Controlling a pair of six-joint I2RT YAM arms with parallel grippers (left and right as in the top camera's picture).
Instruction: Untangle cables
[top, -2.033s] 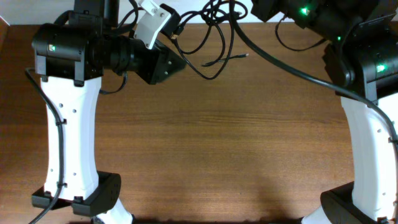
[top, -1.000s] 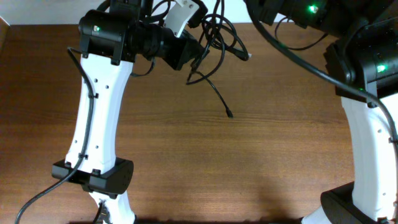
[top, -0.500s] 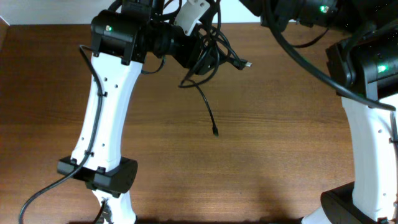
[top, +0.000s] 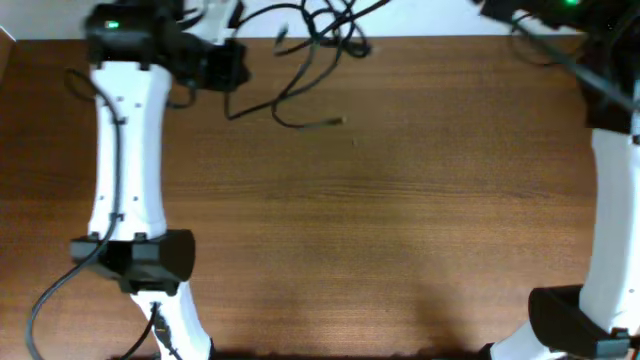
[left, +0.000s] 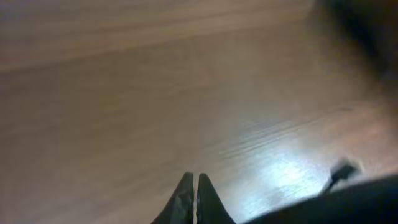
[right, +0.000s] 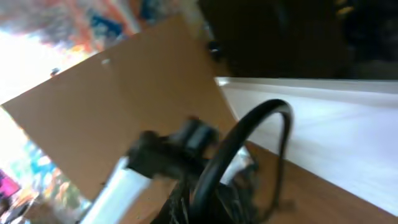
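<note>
Overhead: a brown wood-grain counter (top: 400, 230) with a pale strip along its far edge. The cables (top: 318, 42) lie tangled at that far edge, right of the left arm (top: 122, 150). Their strands trail slantwise from the knot toward the arm's upper end, and one loose tail curls so its tip points away from the arm.

Left wrist: blurred counter under glare. The left fingers (left: 180, 202) are clenched tip to tip with a black cable between them. One cable plug (left: 339, 173) lies off to their right.

Right wrist: heavy blur; a brown board (right: 124, 106), a white ledge (right: 323, 118) and a thick black cord (right: 249, 130) arching across. I cannot tell the state of the right fingers
</note>
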